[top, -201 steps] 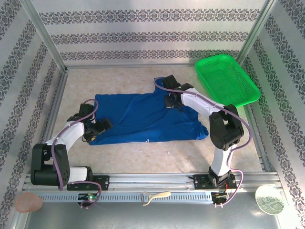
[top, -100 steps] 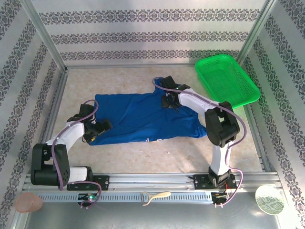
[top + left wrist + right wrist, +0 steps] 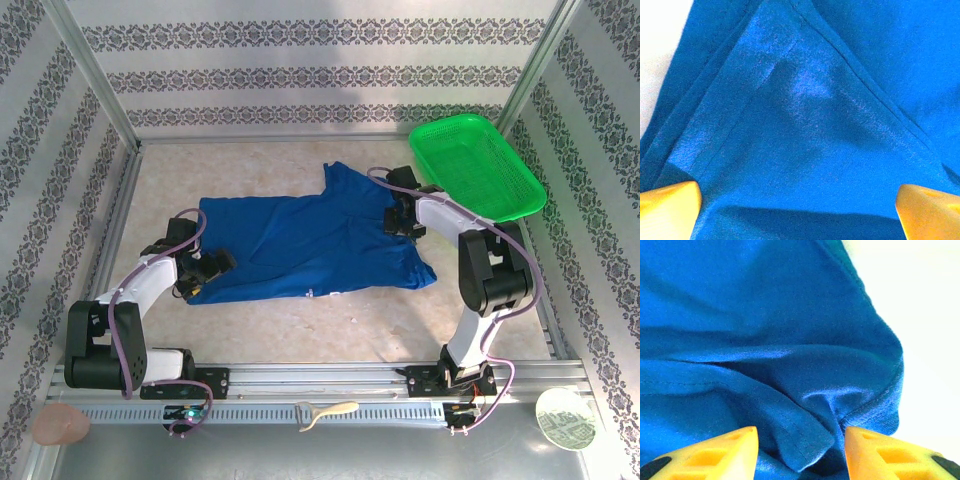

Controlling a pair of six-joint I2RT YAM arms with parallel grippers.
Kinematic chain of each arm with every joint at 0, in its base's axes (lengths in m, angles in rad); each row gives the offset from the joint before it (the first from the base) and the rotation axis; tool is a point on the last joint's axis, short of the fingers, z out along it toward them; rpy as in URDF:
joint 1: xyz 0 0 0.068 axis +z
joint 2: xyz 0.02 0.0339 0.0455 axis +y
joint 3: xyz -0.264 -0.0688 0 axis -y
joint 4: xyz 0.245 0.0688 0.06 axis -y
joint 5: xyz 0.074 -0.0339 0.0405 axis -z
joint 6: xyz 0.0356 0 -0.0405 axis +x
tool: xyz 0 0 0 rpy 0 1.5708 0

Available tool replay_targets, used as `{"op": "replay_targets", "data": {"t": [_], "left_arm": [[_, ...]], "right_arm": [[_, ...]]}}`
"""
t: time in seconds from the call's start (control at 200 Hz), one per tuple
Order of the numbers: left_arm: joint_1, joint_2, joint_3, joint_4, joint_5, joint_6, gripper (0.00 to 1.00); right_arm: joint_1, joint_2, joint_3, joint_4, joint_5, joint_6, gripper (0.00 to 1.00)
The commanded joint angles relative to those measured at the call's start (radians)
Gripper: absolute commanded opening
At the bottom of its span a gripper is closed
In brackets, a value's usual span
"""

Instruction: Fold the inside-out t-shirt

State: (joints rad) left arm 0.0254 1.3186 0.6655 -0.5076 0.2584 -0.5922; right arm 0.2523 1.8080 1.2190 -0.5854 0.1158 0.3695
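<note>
Right gripper (image 3: 800,437) now half-parted, empty, farther right on t-shirt (image 3: 300,245); left gripper (image 3: 799,202) wide apart, empty, unmoved.

**Fingers cropped, cloth running out of frame**
In the left wrist view the fingers (image 3: 670,210) of the left end effector (image 3: 800,212) are cropped by the bottom edge to two yellow tips. The t-shirt (image 3: 805,115) is cut off at the top, right and bottom. The right end effector (image 3: 801,452) is cropped likewise, and whether the fold between its fingers (image 3: 715,455) is touched cannot be told. The desk (image 3: 920,315) is washed out to white.
</note>
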Motion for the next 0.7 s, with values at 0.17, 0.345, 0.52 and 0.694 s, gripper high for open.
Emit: {"op": "replay_targets", "data": {"t": [0.17, 0.345, 0.52, 0.694], "left_arm": [[-0.010, -0.010, 0.002, 0.012, 0.000, -0.018, 1.00], [-0.010, -0.005, 0.000, 0.017, 0.001, -0.020, 1.00], [-0.009, 0.000, 0.001, 0.016, -0.003, -0.015, 1.00], [-0.010, 0.008, 0.000, 0.024, -0.001, -0.015, 1.00]], "right_arm": [[-0.009, 0.074, 0.001, 0.008, -0.042, -0.021, 0.41], [-0.023, 0.071, -0.010, 0.015, -0.068, -0.024, 0.00], [-0.054, -0.007, -0.010, 0.019, -0.068, -0.019, 0.00], [-0.088, -0.039, 0.012, 0.022, -0.059, 0.009, 0.00]]}}
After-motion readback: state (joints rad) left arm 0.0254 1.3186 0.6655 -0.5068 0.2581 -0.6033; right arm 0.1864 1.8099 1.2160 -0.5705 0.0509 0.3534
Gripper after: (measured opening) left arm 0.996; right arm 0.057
